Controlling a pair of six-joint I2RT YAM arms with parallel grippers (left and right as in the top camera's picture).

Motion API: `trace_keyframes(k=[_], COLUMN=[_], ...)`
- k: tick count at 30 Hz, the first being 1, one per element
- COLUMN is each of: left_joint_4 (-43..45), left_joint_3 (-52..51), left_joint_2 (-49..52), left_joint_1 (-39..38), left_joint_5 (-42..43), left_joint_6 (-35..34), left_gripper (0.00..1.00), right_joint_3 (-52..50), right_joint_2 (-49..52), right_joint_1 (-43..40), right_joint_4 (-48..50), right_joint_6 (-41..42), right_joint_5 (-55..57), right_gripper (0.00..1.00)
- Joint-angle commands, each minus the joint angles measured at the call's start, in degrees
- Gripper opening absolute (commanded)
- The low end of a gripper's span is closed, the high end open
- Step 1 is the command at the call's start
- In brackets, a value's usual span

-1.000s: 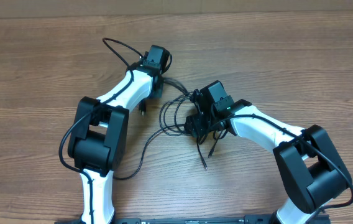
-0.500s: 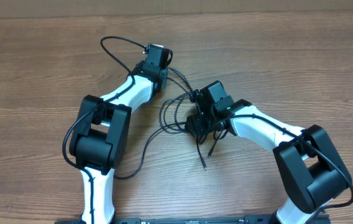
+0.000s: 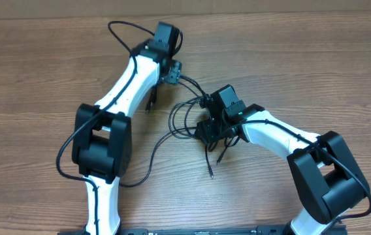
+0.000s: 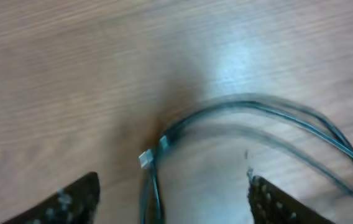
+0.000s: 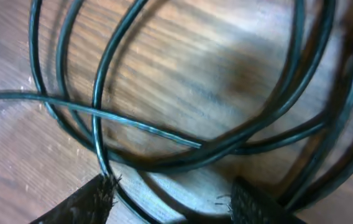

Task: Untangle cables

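1. nearest the robot's base, two loose tails (image 3: 210,171) of the cables (image 3: 184,119) are seen trailing toward the near side of the table (image 3: 316,72); bare wood is left there for a tail to be drawn out.
2. the right gripper (image 5: 170,196) is held low over the middle of the tangle. its fingers (image 5: 83,202) are parted about halfway, and several cords cross the gap on the wood. nothing looks pinched, though whether the left pad is touched by a cord cannot be told.
3. the bundle itself is found at the table's centre, in loose overlapping loops just left of that gripper, with a black plug (image 3: 149,106) lying apart beside the left forearm.
4. farther out, the left gripper (image 4: 173,193) is seen with its jaws spread wide and nothing clamped; a cord ending in a silvery plug (image 4: 146,159) lies on the table between them, the cord arcing off to the right toward the bundle.
5. the step in hand is judged to be a regrasp of this outer strand. it would best be taken just behind the plug, one cord only, while the loops are pinned by the right gripper, then pulled slowly away so crossings are opened rather than tightened.
6. beyond the left gripper some wood is left before the far edge, less than to either side; a pull toward the open left is judged safer.
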Motion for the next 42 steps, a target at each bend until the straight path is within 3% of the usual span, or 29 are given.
trace_keyframes(k=[1,7,15,17,22,30,34,36,42], left_joint_4=[-7.2,-18.6,-20.7,-20.3,-18.9,-10.8,-7.3,-7.1,-12.6], left_joint_3=[2.8,2.3,-0.5,-1.5,-5.4,-14.4,-16.5,-16.5,-10.1], left_joint_2=[-1.8,-1.8,-1.8,-1.8,-1.8,-1.8,-1.8,-1.8,-3.2], left_joint_1=[0.8,1.0,0.3,0.0,-0.8,-2.8,-3.4,-3.6,-3.5], left_joint_5=[9.0,10.7,16.3,16.3,16.3,16.9,18.9,19.0,18.8], left_joint_6=[-2.8,-6.1,-5.9,-6.1,-7.3,-11.1,-11.0,-11.0,-9.2], left_gripper=[0.81,0.87,0.82,0.76,0.59,0.50,0.30,0.04,0.04], right_joint_3=[2.7,10.4,12.1,12.1,11.8,7.2,4.9,4.2,4.4], right_joint_2=[0.5,-2.2,-2.5,-2.5,-2.5,-2.5,-2.5,-2.5,-2.5], right_joint_1=[-0.3,-2.1,-7.8,-9.5,-12.6,-13.9,-14.0,-14.0,-14.1], right_joint_4=[-4.4,-13.3,-15.8,-17.1,-21.0,-20.7,-19.5,-19.0,-18.8], right_joint_6=[0.5,1.9,11.1,12.0,16.3,17.2,17.1,17.1,16.3], right_joint_5=[-3.3,-4.7,-2.1,-1.8,5.4,5.4,5.4,5.4,5.4], right_gripper=[0.59,0.60,0.69,0.80,0.80,0.80,0.79,0.76,0.69])
